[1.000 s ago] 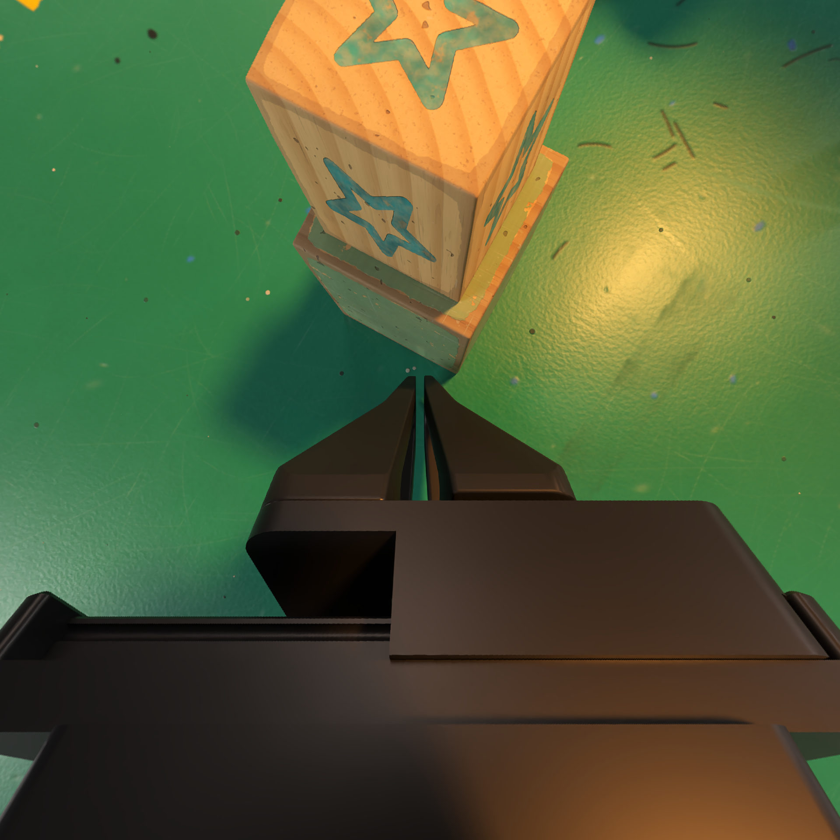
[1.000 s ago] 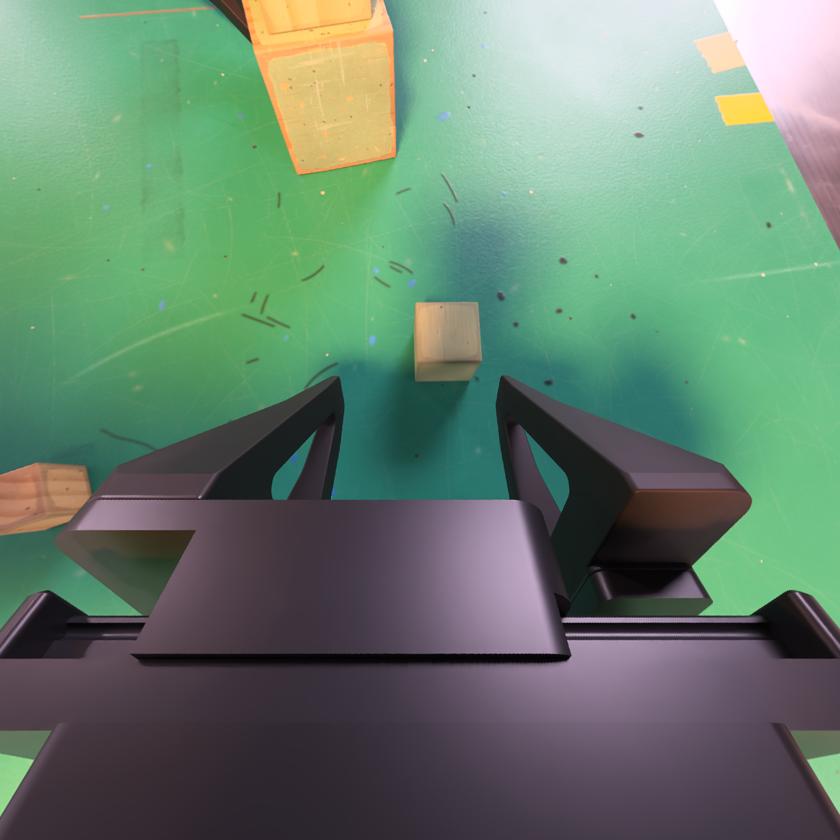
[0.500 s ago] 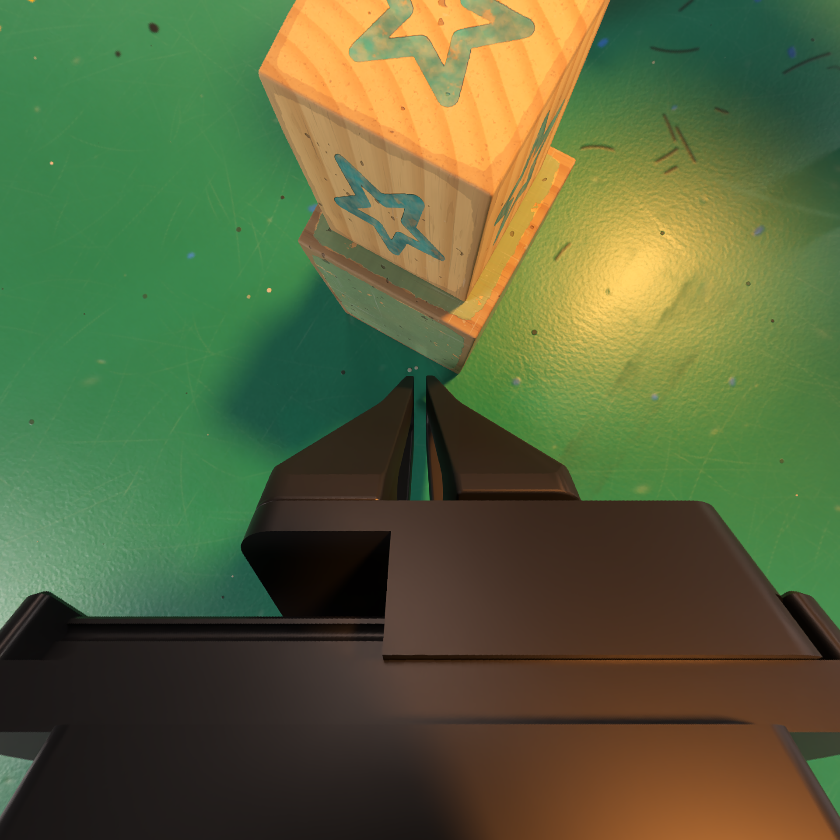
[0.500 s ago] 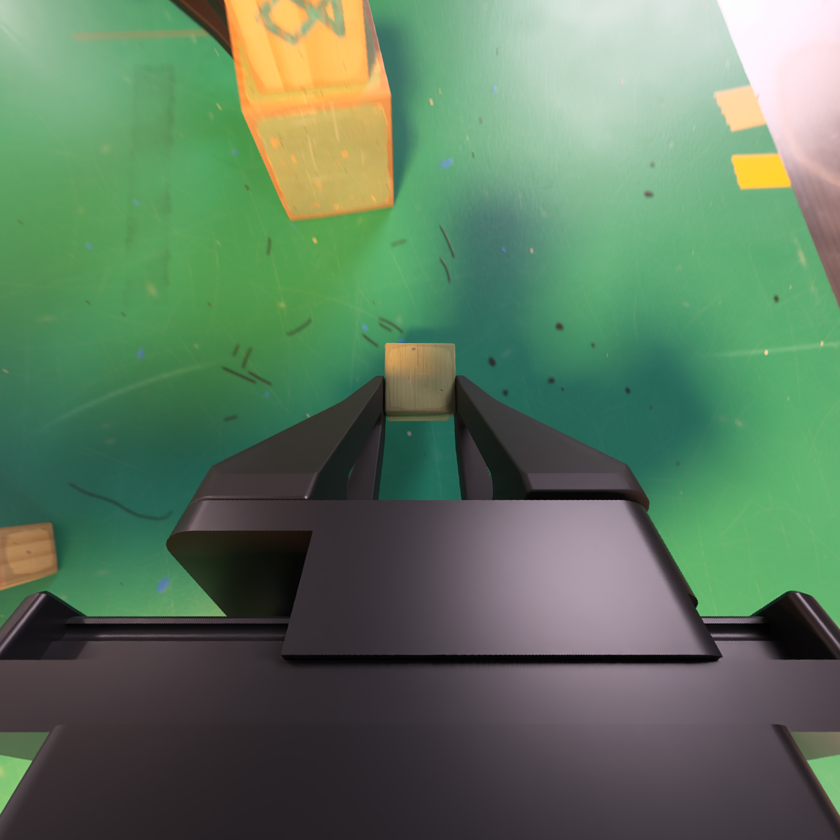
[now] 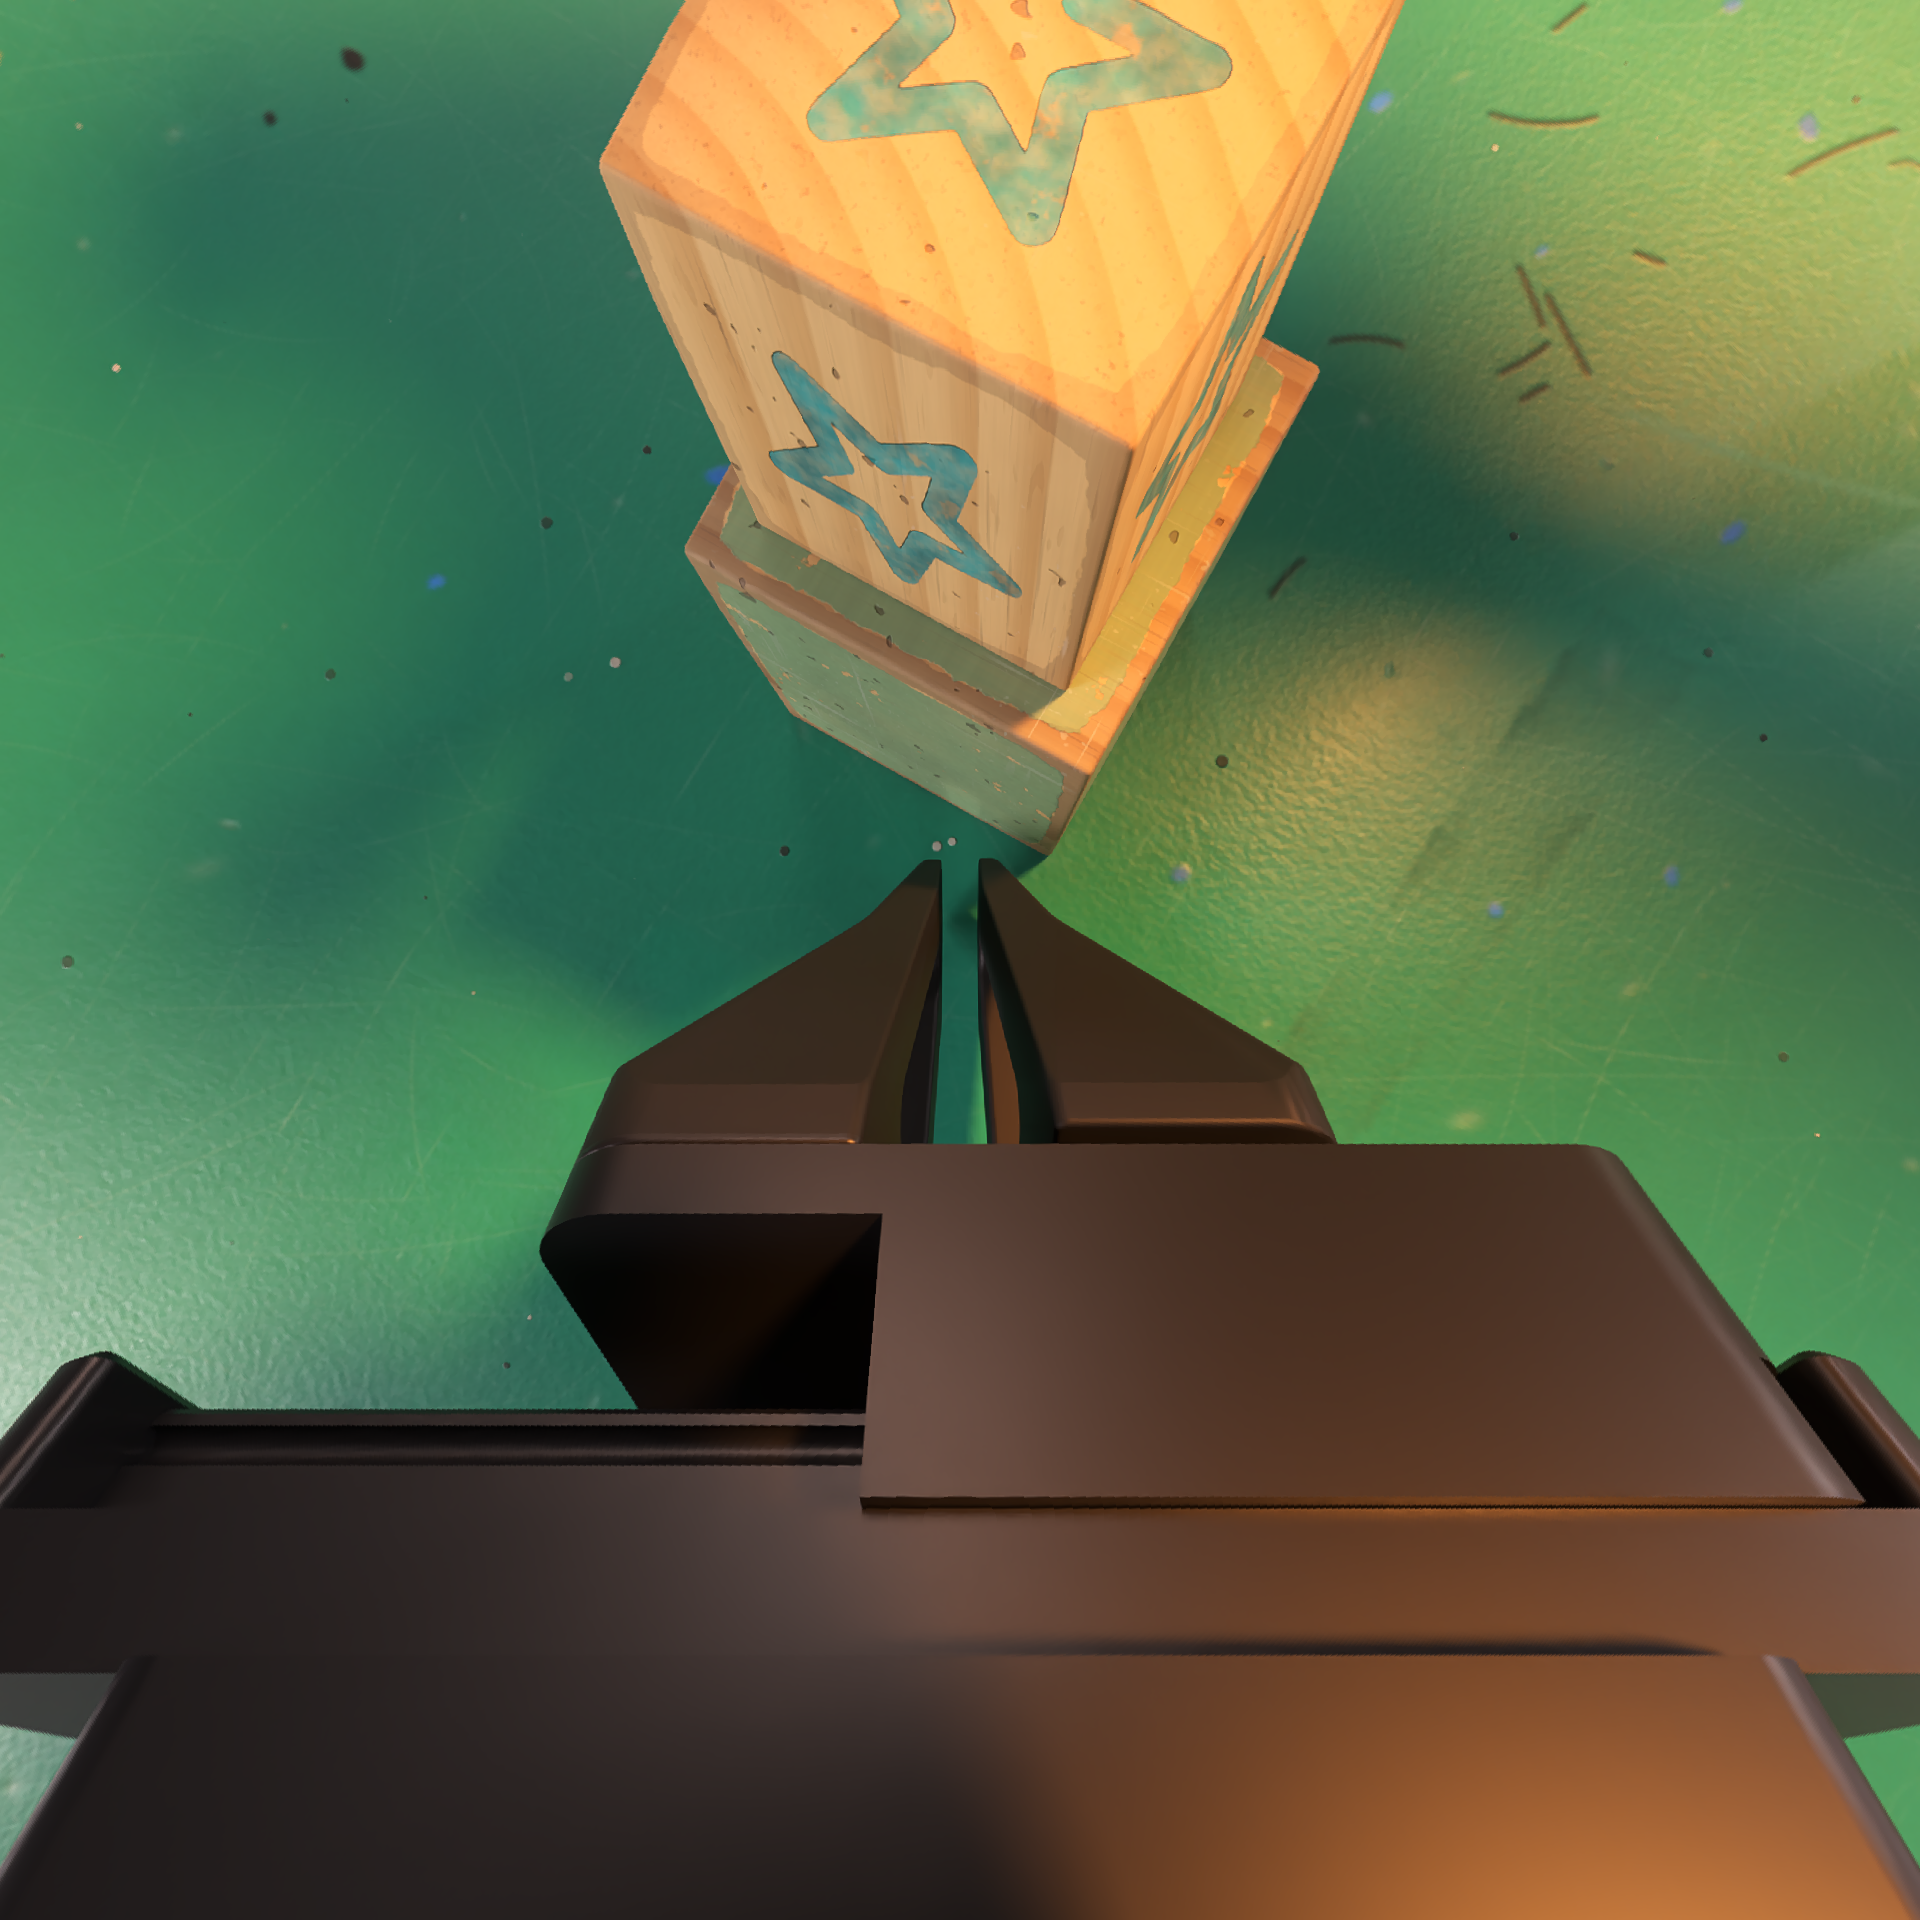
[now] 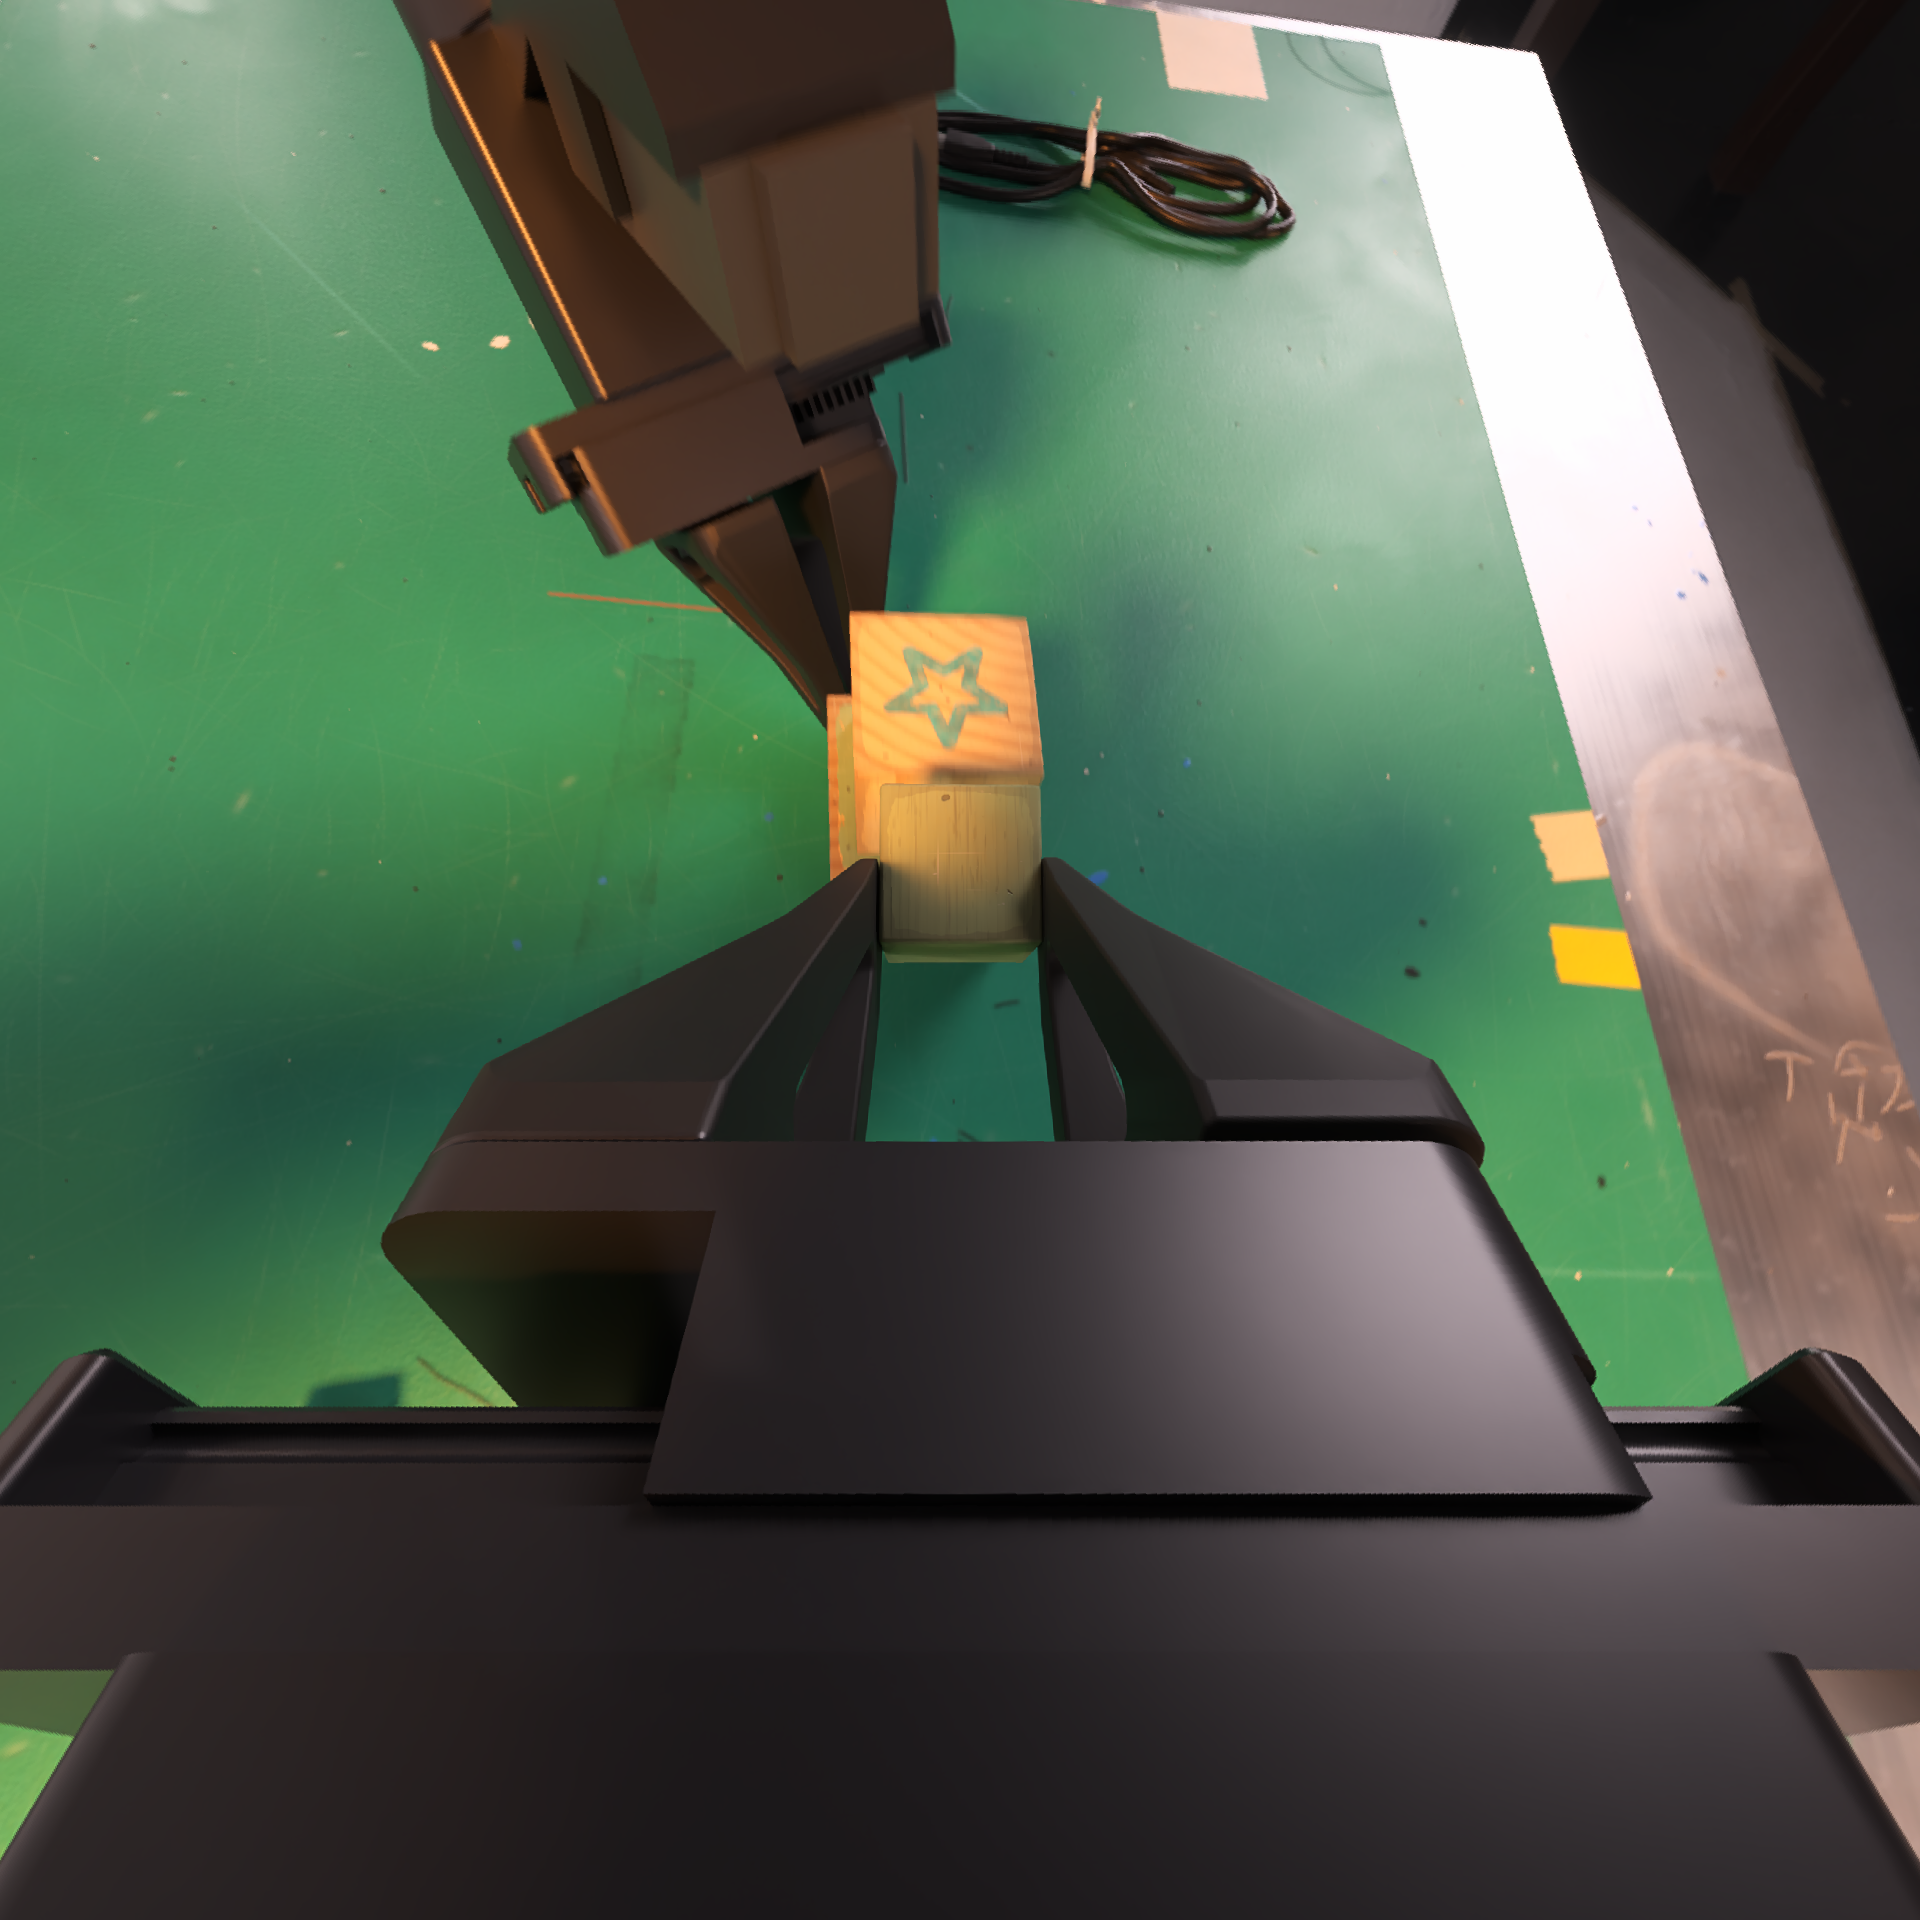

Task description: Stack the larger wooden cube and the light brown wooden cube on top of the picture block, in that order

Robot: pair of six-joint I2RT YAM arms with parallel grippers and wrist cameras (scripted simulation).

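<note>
The larger wooden cube [image 5: 966,270], marked with teal stars, stands on the picture block [image 5: 914,717] on the green mat. My left gripper [image 5: 960,868] is shut and empty, just in front of the stack's near bottom corner. In the right wrist view the star cube [image 6: 943,694] and a strip of the picture block [image 6: 842,790] lie straight ahead. My right gripper [image 6: 960,904] is shut on the small light brown wooden cube [image 6: 958,878] and holds it up off the mat, near the stack. The left gripper [image 6: 831,644] stands close behind the stack there.
A coiled black cable [image 6: 1122,177] lies at the far end of the green mat [image 6: 260,727]. A bare metal table edge [image 6: 1714,727] runs along the right. Beige tape [image 6: 1569,844] and yellow tape [image 6: 1595,956] mark the mat's right border.
My right gripper closed on the light brown cube, lifted it off the mat and carried it toward the stack. My left gripper stayed shut and drifted slightly.
</note>
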